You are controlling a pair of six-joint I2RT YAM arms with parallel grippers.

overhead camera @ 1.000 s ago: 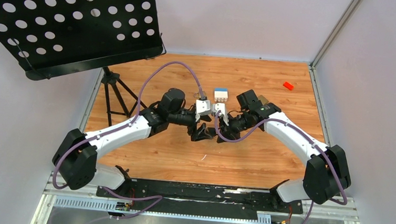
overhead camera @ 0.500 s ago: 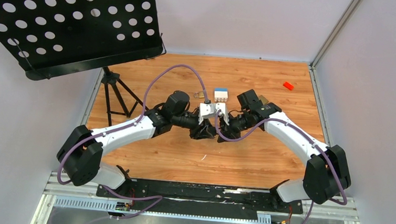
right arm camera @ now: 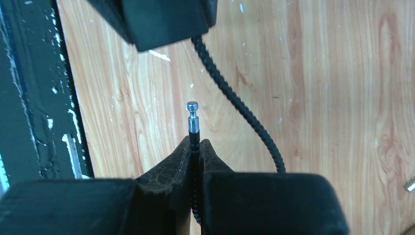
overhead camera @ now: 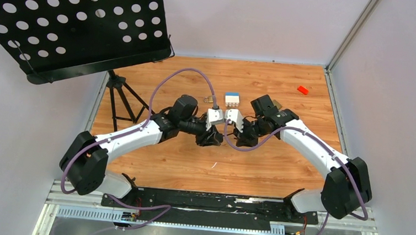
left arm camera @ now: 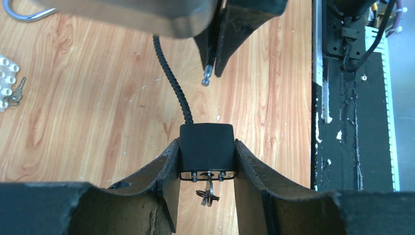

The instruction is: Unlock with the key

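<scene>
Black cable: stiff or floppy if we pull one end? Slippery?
Probably semi-flexible: the black cable curves smoothly from the black block toward the right gripper without kinks. Its ribbed surface likely resists slipping. The black block, clamped in the left gripper, looks like the heavier end, so it may swing if released.

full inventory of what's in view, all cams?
music stand: 1, black, far left corner
brick: 1, red, far right
brick block: 1, blue-white, centre far
padlock: 1, brass, left of brick block
loose key: 1, grey, beside brick block
lock body: 1, black, above table centre
cable: 1, black, from lock body
key: 1, grey, in lock body's face
table: 1, wood
left end effector: shut on lock body
right end effector: shut on cable's metal-tipped end
</scene>
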